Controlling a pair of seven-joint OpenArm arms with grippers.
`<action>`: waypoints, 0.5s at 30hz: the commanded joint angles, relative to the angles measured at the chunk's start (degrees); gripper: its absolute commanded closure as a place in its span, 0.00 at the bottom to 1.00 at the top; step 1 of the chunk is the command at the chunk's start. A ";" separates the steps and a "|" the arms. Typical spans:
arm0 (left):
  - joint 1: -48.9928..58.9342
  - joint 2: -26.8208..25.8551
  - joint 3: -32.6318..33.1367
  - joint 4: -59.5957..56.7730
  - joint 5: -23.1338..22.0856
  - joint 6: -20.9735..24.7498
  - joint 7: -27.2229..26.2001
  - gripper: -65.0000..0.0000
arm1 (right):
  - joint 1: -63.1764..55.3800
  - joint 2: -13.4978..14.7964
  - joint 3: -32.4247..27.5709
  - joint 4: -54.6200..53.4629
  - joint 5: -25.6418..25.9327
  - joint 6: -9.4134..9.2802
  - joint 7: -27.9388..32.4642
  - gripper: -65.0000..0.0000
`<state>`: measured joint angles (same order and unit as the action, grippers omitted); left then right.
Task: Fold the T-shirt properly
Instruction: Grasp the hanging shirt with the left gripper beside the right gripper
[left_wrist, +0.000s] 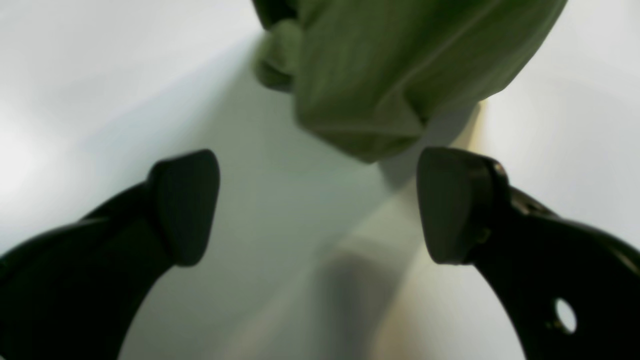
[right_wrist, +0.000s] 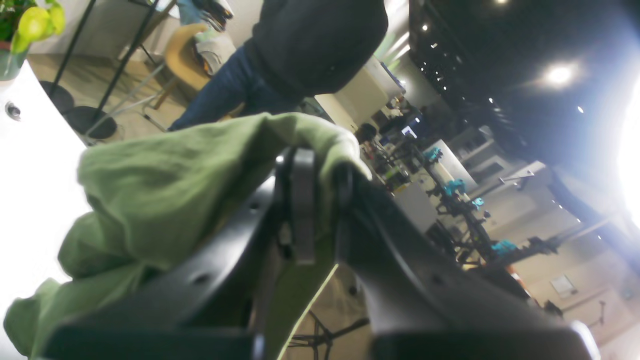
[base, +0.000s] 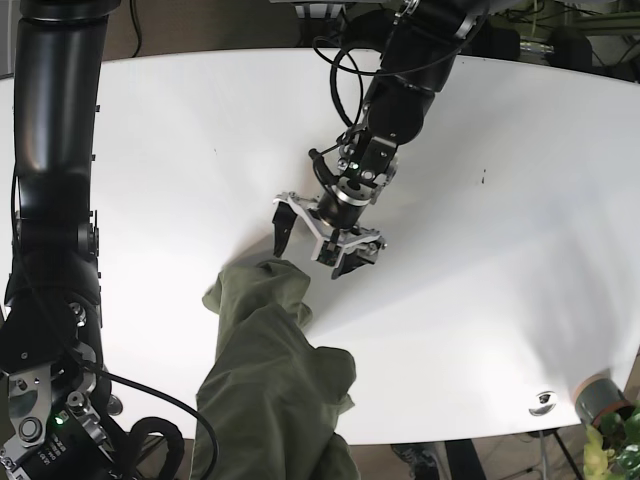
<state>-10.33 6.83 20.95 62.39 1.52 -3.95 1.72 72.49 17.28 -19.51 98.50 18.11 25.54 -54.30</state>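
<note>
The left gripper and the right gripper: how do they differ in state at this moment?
The left gripper is open and holds nothing, with the T-shirt just beyond its fingertips; the right gripper is shut on the T-shirt's cloth. The left gripper hovers over the white table; the right gripper is lifted and faces the room. Both have black fingers.

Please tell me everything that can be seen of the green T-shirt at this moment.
The T-shirt is olive green, soft matte cloth like cotton, and crumpled, not yet folded. In the base view it stretches from the table's middle toward its near edge, where it rises in a bunch. The right gripper is shut on a fold of it and lifts that part. The far end lies wrinkled on the white table, just in front of the left gripper, which is open and does not touch it.
</note>
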 joint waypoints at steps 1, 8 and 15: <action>-2.99 1.92 -0.16 -2.04 -0.16 -1.90 -1.67 0.09 | 2.31 0.35 0.56 0.36 -0.48 -0.53 1.51 0.96; -8.53 2.17 0.02 -10.04 -0.16 -2.87 -1.76 0.09 | 2.31 0.44 0.39 0.36 -0.48 -0.53 1.51 0.96; -13.80 2.17 0.81 -19.62 -7.28 -2.96 -6.42 0.09 | 2.31 0.44 0.56 0.36 -0.48 -0.53 1.51 0.96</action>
<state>-21.80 8.27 21.28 43.64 -4.45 -6.63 -2.66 72.49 17.63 -19.59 98.50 18.22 25.56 -54.28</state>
